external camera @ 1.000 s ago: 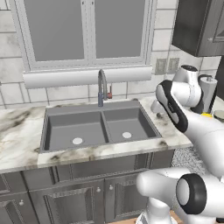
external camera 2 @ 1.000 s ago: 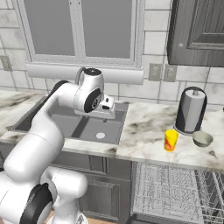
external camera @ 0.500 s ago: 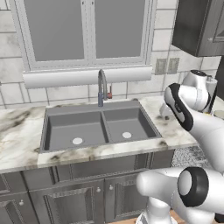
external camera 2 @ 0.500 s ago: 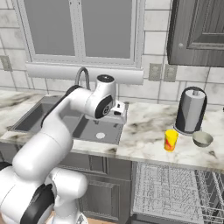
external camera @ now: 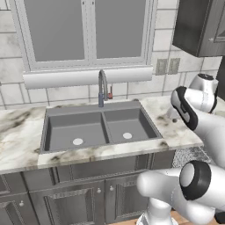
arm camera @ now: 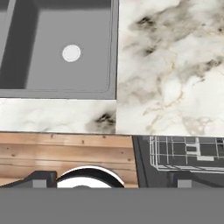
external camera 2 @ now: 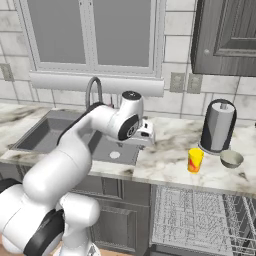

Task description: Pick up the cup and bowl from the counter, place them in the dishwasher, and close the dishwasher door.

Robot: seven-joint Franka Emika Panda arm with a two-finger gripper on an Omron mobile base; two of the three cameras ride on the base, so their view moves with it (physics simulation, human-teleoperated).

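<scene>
Dishwasher [external camera 2: 200,220] stands open nearest me, its wire rack [external camera 2: 192,217] pulled out below the tabletop [external camera 2: 165,157] edge. Just above it on the marble sits the yellow cup [external camera 2: 195,160], the pale bowl [external camera 2: 231,159] near it on the right. Left of them the claw [external camera 2: 145,134] hovers over the stone beside the sink [external camera 2: 75,137], fingers spread wide, holding nothing. Behind the bowl stands a dark cylinder [external camera 2: 217,125].

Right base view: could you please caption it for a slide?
Open gripper above the counter, left of the yellow cup and bowl.
</scene>
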